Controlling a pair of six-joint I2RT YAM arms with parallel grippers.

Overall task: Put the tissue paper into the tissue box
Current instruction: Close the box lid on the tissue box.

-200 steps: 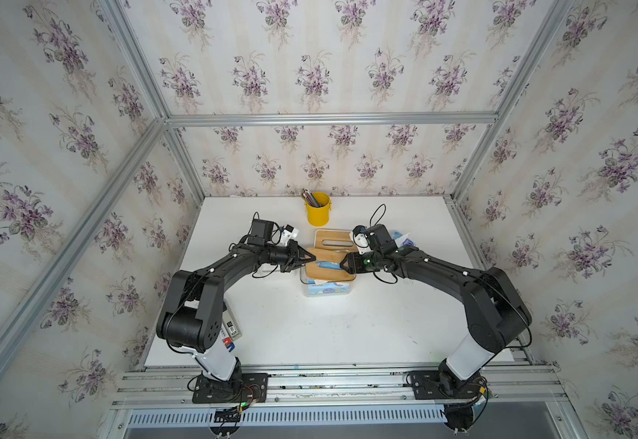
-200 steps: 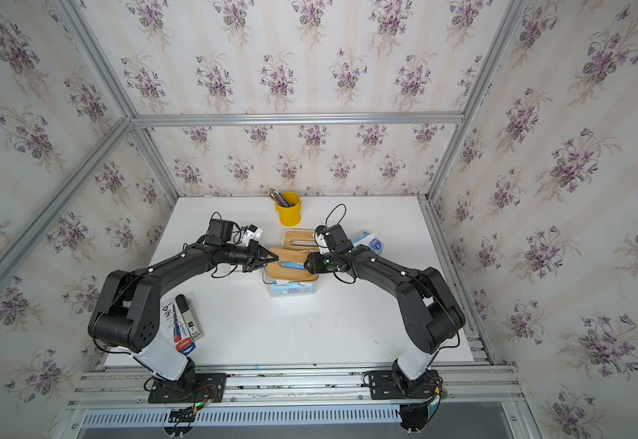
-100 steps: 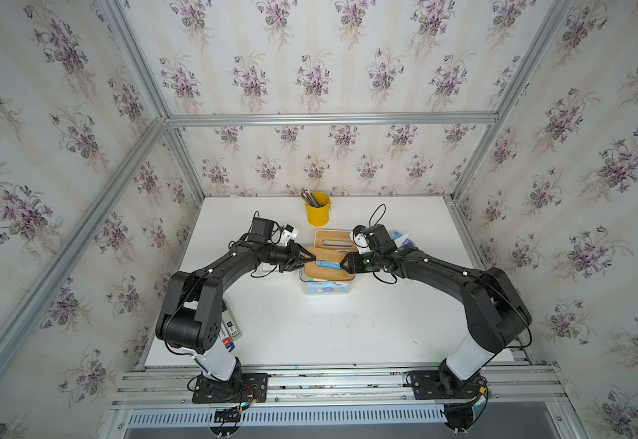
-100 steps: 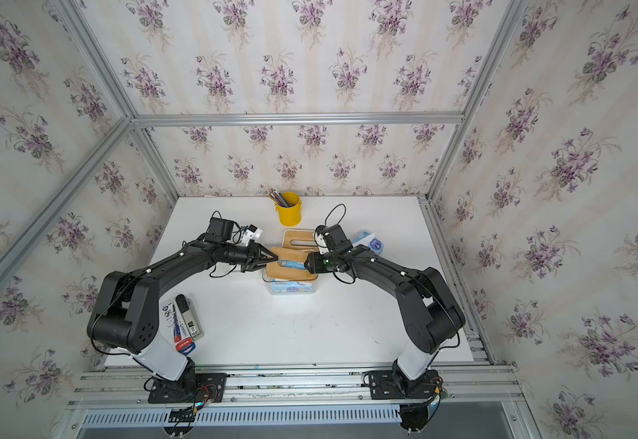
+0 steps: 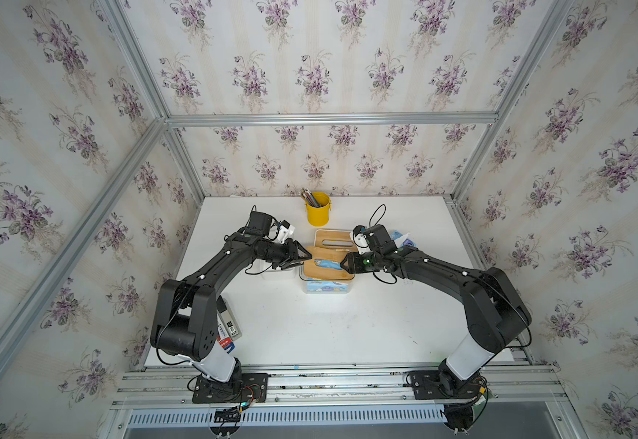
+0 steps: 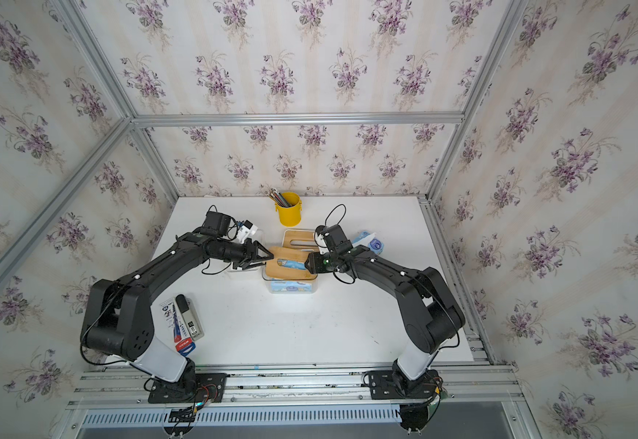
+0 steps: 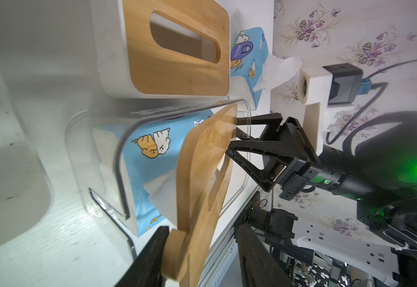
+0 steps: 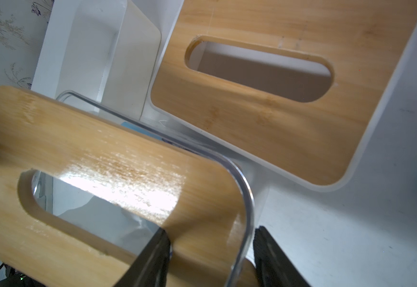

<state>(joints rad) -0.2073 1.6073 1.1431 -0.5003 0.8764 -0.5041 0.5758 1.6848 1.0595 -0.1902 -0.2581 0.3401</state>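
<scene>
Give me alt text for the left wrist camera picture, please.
A bamboo lid tilts over a clear tissue box holding a blue tissue pack. The open left gripper flanks its near end, one finger touching it; the right gripper straddles the far end. Beyond stands a white box with its own slotted lid.

Both arms extend forward and inward, tips facing each other. The left gripper (image 5: 307, 256) has jaws parted; the right gripper (image 5: 344, 263) clamps the wooden lid (image 5: 315, 270)
</scene>
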